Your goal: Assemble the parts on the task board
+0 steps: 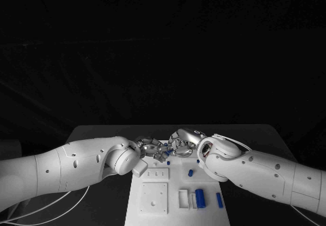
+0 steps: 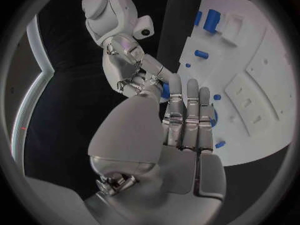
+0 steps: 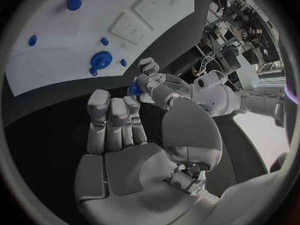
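Parts for this job lie mostly on the task board [image 1: 175, 181], but one small blue part [image 3: 134, 88] is up off it, at the tips of the left hand [image 1: 150, 149], which appears to pinch it between thumb and a finger while its other fingers stretch out straight. Right against those fingertips is the right hand [image 1: 182, 147], its fingers curled inward toward the same piece. Whether it also grips the part or only closes near it I cannot tell, since the contact is hidden between the two hands. Just below both hands is the far end of the board, where a round blue knob [image 3: 100, 61] stands with a few small blue studs close around it. Farther out, toward the robot's body, lie a short blue peg [image 1: 191, 173], then a thick blue cylinder [image 1: 200, 197] and a thin blue rod [image 1: 219, 200] side by side, with white blocks beside them. The step in hand looks like a handover or a re-grip of the small part in the air, before it goes into its seat. Most of the assembly seems not yet done. The next move calls for one hand to take a sure hold before the other lets go, then to carry the part down squarely over its hole. A slip here would likely drop the piece onto the board.
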`<state>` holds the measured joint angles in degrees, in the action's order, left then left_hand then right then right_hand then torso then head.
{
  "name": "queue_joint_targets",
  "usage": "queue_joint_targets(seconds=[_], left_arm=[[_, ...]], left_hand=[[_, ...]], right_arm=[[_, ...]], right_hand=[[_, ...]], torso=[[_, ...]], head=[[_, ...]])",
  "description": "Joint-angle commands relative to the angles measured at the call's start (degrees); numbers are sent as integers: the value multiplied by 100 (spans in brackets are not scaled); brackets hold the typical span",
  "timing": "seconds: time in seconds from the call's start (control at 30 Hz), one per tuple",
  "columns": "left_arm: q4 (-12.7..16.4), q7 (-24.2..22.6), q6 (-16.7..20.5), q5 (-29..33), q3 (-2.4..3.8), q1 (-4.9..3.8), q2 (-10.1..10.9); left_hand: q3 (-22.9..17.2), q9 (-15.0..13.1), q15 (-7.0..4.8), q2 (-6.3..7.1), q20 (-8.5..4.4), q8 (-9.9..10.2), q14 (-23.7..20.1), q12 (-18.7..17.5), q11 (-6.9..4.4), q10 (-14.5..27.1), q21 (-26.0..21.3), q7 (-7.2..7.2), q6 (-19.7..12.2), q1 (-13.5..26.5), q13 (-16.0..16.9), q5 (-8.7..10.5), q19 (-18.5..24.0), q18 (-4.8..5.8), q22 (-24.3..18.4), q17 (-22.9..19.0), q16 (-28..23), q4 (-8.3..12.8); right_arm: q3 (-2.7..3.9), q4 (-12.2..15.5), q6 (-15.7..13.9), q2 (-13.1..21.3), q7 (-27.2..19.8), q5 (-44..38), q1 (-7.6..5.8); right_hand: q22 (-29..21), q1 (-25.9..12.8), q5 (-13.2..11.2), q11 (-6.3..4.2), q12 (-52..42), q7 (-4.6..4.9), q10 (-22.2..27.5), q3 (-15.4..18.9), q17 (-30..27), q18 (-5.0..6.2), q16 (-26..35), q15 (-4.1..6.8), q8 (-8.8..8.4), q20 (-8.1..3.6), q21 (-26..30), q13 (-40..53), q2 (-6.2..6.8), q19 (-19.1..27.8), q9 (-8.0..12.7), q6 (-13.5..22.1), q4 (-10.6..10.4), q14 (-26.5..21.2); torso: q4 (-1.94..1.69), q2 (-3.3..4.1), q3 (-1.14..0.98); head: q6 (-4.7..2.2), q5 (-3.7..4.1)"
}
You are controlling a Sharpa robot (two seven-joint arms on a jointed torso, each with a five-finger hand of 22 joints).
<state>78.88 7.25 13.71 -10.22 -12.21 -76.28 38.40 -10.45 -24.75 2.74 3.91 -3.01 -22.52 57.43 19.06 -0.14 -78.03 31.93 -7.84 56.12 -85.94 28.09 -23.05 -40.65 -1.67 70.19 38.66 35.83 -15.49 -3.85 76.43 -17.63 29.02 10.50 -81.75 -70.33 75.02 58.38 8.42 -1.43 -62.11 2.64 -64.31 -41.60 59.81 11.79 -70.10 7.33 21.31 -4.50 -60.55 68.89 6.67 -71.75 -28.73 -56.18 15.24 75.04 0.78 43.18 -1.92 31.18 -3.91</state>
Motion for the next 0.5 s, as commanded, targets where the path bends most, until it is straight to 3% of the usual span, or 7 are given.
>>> queue_joint_targets(seconds=[0.03,0.13,0.23,0.27,0.3,0.37,0.5], left_arm=[[44,-157,55,258,25,-16,-39],[43,-135,93,306,25,-7,-44],[39,-91,100,325,25,0,-49],[38,-70,87,325,25,4,-49],[39,-59,86,325,25,6,-49],[40,-48,55,325,25,8,-48],[50,-60,69,326,26,12,-48]], left_hand=[[-118,-915,-60,84,-31,-93,-28,236,-92,59,29,411,443,190,250,-509,91,84,22,50,151,91],[-521,-1310,-87,118,-71,-116,-85,584,-120,238,61,437,444,792,652,-967,174,150,53,71,358,633],[-1321,-1683,-83,-64,-52,-49,-122,801,-133,340,126,447,474,2125,901,-1151,222,167,97,9,499,1956],[-1730,-1871,-83,-232,-37,-34,-118,918,-134,326,197,441,545,2932,1002,-1174,212,167,139,-40,550,2636],[-1931,-1945,-86,-268,-56,-6,-116,946,-153,352,218,466,538,3123,1033,-1275,237,167,157,-59,576,2901],[-2142,-2093,-90,-320,-61,8,-117,1029,-166,362,264,478,562,3409,1104,-1382,253,167,190,-85,624,3139],[-2269,-2254,-91,-265,-62,25,-134,1104,-177,393,310,484,565,3540,1171,-1471,282,167,224,-106,676,3185]], right_arm=[[-18,42,151,-33,-119,-41,24],[-19,45,154,-34,-117,-41,25],[-20,45,149,-36,-114,-41,25],[-20,45,151,-36,-114,-41,25],[-21,44,151,-35,-113,-41,25],[-21,42,154,-36,-113,-41,26],[-21,41,156,-39,-114,-41,27]], right_hand=[[45,-45,30,-7,7,223,-49,7,8,321,19,32,16,-26,23,-8,-24,3,-1,-253,-37,-10],[45,-45,30,-7,7,222,-49,7,8,321,20,32,15,-26,23,-8,-25,3,-1,-254,-38,-10],[45,-46,30,-7,7,222,-49,7,8,321,20,32,15,-26,24,-8,-25,3,-2,-254,-39,-10],[45,-46,30,-7,7,222,-49,7,9,321,20,32,15,-26,24,-8,-25,3,-2,-254,-40,-10],[45,-46,30,-7,7,222,-49,7,9,321,20,32,15,-26,24,-8,-25,3,-2,-254,-40,-10],[45,-46,30,-7,7,222,-49,7,9,321,21,32,14,-26,24,-8,-26,3,-3,-255,-40,-10],[45,-46,30,-8,7,222,-49,7,9,321,21,32,14,-26,25,-8,-27,2,-4,-256,-41,-9]], torso=[[5,-1,0],[3,1,-2],[0,-1,0],[0,-1,0],[0,-1,0],[0,0,1],[0,-1,0]], head=[[3,3],[5,5],[7,11],[7,11],[7,11],[9,12],[13,12]])
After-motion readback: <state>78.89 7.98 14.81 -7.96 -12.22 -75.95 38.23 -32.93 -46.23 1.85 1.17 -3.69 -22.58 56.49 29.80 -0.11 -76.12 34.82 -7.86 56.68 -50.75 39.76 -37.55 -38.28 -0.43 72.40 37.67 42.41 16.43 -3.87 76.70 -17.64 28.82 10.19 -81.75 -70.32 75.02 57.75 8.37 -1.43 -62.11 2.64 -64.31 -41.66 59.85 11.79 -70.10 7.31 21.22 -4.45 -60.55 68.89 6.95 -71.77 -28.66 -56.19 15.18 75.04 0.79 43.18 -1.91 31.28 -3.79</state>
